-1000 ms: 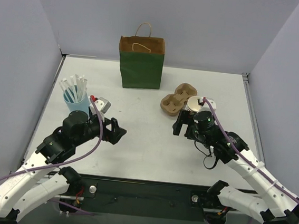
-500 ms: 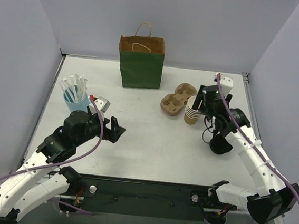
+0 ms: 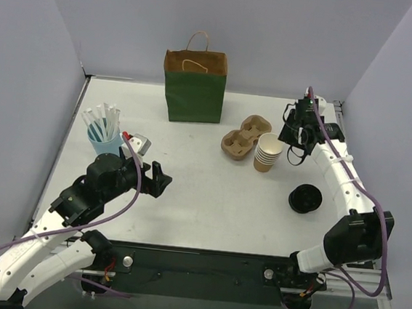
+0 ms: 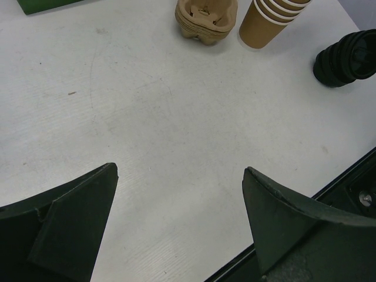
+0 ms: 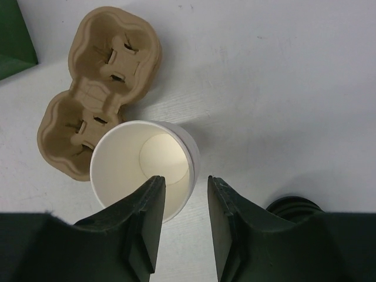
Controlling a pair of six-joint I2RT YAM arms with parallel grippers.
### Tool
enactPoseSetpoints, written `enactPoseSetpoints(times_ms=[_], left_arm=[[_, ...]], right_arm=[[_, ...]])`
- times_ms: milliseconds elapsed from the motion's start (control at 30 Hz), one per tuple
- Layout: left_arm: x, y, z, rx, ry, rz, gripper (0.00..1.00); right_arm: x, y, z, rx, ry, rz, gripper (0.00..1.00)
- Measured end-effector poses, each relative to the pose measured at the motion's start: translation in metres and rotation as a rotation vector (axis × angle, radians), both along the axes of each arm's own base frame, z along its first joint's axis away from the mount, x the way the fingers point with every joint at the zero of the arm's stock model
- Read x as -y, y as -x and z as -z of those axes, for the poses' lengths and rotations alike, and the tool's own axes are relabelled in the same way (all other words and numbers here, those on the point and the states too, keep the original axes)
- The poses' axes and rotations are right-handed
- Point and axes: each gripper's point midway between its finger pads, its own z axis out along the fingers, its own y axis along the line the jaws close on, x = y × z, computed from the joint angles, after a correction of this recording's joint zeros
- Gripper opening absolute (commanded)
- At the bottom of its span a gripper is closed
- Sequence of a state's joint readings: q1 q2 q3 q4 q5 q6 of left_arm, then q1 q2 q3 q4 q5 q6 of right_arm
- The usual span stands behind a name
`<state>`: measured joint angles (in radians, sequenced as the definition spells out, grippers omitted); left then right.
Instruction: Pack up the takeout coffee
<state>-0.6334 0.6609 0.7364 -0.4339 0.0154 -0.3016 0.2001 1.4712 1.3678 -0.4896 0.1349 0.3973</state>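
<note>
Starting at the left of the white tabletop (image 3: pixel 209 199), a pale blue cup (image 3: pixel 104 146) filled with white stirrers (image 3: pixel 101 120) was seen near the left wall, with the left gripper's own grey-and-white camera (image 3: pixel 139 144) just beside it. Near the cup, the left gripper (image 3: pixel 160 179) was poised well above the tabletop, its jaws spread wide and nothing caught between them. Further back, a dark green paper bag (image 3: pixel 193 95) with brown handles was stood upright by the rear wall. To its right, a brown moulded-pulp cup carrier (image 3: pixel 241 137) with two wells was laid flat, and a stack of tan paper cups with white insides (image 3: pixel 266 154) was stood upright just beside its right end. The right gripper (image 5: pixel 186 181) was poised over that stack, pointing down. In the right wrist view its jaws were set to a narrow gap, one finger over the white inside of the top cup (image 5: pixel 129 164) and the other outside its wall, so that the rim was framed between them; nothing was seen clamped, and contact with the rim could not be judged. A stack of round black plastic lids (image 3: pixel 305 199) was set well to the right of the cups, nearer the arm bases. The takeout coffee, as a lidded cup, could not be picked out in any view, so its place relative to the pincer could not be told.
</note>
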Motion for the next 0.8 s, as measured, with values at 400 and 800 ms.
enactPoseSetpoints(times_ms=[400, 800], left_arm=[[0.0, 0.0, 0.002, -0.005, -0.003, 0.0, 0.97], [0.001, -0.002, 0.005, -0.017, -0.013, 0.0, 0.97]], right_arm=[[-0.004, -0.003, 0.023, -0.069, -0.001, -0.018, 0.31], [-0.004, -0.005, 0.034, -0.098, 0.006, -0.02, 0.24]])
